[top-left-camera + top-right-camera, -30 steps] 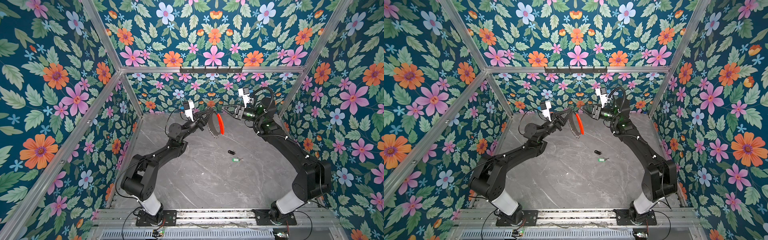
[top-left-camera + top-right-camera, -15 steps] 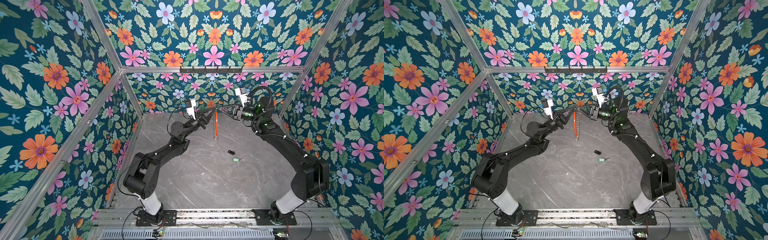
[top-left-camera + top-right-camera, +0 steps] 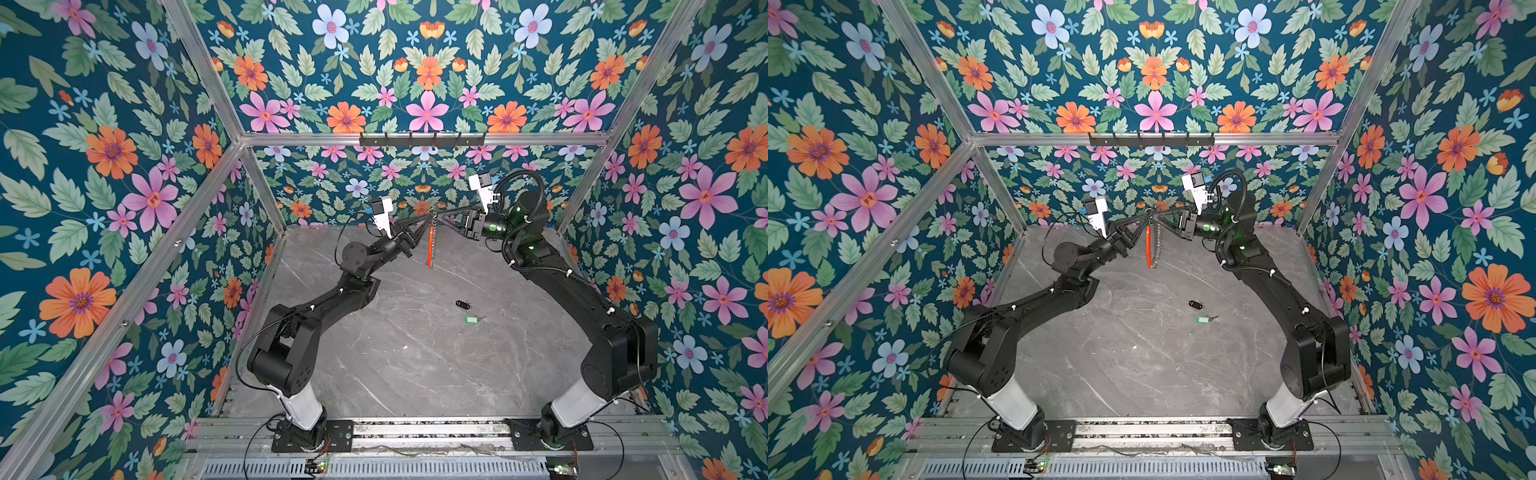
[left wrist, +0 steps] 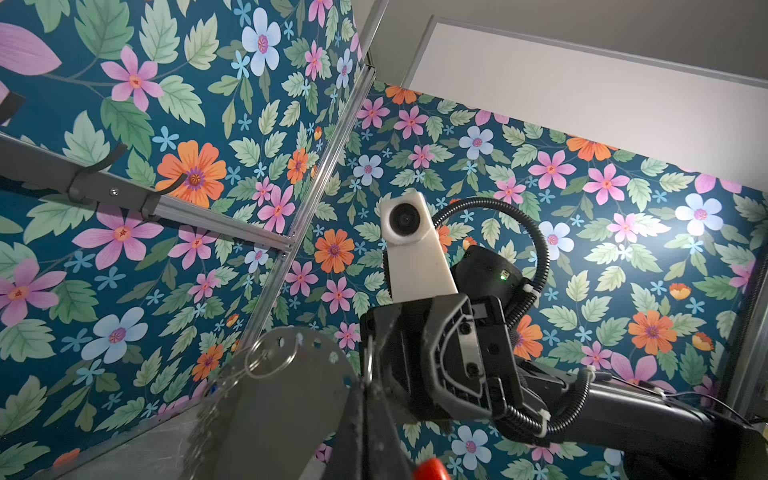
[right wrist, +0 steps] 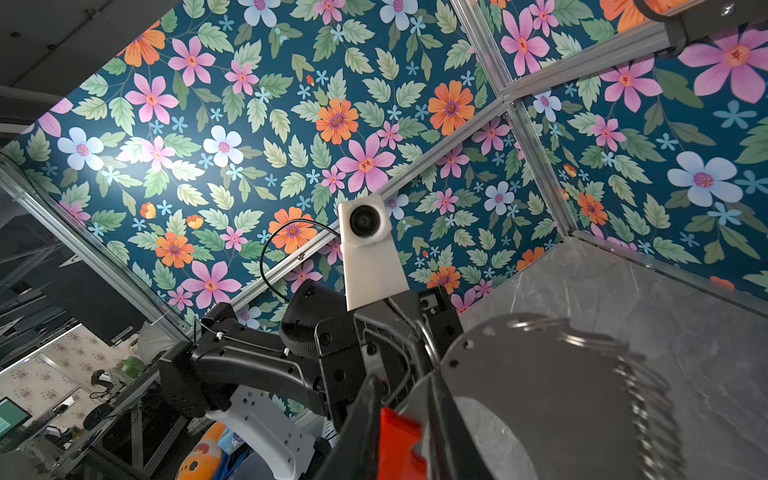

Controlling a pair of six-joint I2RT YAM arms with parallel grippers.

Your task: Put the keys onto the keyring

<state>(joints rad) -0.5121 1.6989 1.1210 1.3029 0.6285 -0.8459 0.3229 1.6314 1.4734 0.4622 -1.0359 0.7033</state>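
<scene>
Hanging edge-on above the middle of the table's far edge, the keyring [image 3: 430, 247] is caught at its top rim from both sides. The left gripper [image 3: 422, 226] is pressed tight together on the grey metal. The right gripper [image 3: 442, 218] has its jaws drawn narrow around the rim by the red-orange arc, though whether it has the hoop itself or just a split ring, I can't quite tell. My read is that this is the steadying step. It is done well by letting one firm pinch carry the weight, with no twisting between the arms, before either lets go. Down on the table [image 3: 395, 365], the black-fob key [image 3: 462, 304] and green-tag key [image 3: 471, 319] lie just beside each other, right of centre and well apart from both grippers.
</scene>
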